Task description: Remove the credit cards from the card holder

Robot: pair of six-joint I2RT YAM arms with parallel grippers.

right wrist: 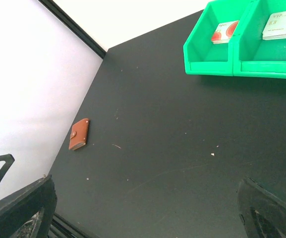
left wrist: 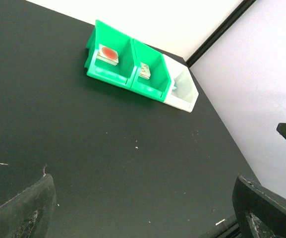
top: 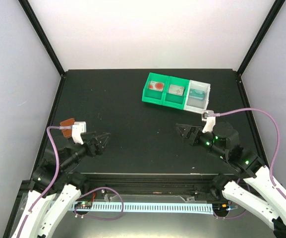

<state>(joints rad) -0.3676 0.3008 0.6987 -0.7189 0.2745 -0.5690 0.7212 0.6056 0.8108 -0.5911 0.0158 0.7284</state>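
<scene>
Table: the black table (top: 133,114) stands between white walls, with two green bins (top: 165,90) and a white bin (top: 204,89) far right.
Holder: the card holder (right wrist: 79,134) lies flat and folded shut at the table's left edge, near the left arm and well apart from the bins.
Axis: its long side runs roughly front to back, slightly tilted; the tab end is too small to tell.
Cards: credit cards (top: 156,86) lie one per bin.
Progress: apparently done or nearly so; whether any card is left inside the shut holder cannot be seen.
Left: the left gripper (top: 103,140) has its fingers wide apart and holds nothing.
Right: the right gripper (top: 181,131) is likewise spread and empty.
</scene>
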